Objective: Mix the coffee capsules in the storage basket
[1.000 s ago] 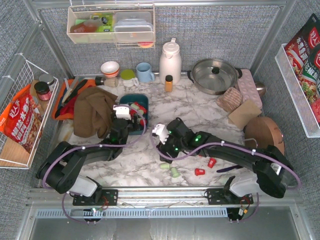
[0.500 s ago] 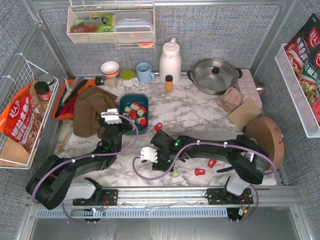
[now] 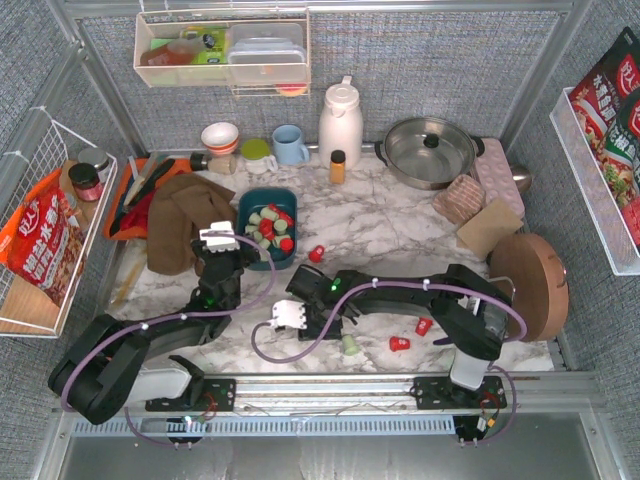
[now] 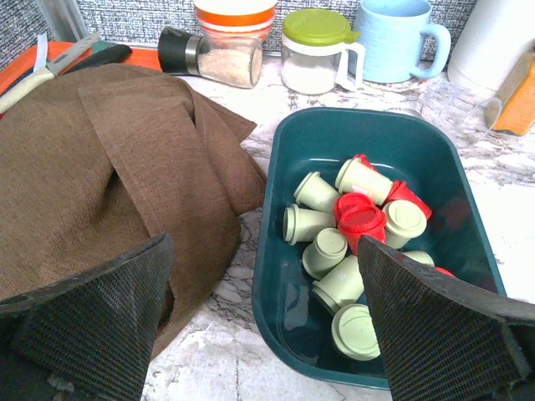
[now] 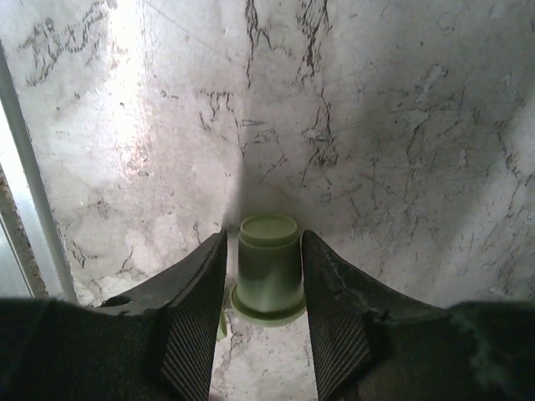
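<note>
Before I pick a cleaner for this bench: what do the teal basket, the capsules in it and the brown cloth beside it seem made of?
Storage basket: likely moulded plastic, glossy teal, with soft highlights on its rounded walls.
Coffee capsules: probably plastic, fairly matte red and mint, with even colour and crisp rims.
Brown cloth: woven fabric, matte, with a visible weave and soft folds.

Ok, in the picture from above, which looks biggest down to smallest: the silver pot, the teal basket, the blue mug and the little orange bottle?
1. silver pot
2. teal basket
3. blue mug
4. orange bottle
None look alike enough to tie.
</note>
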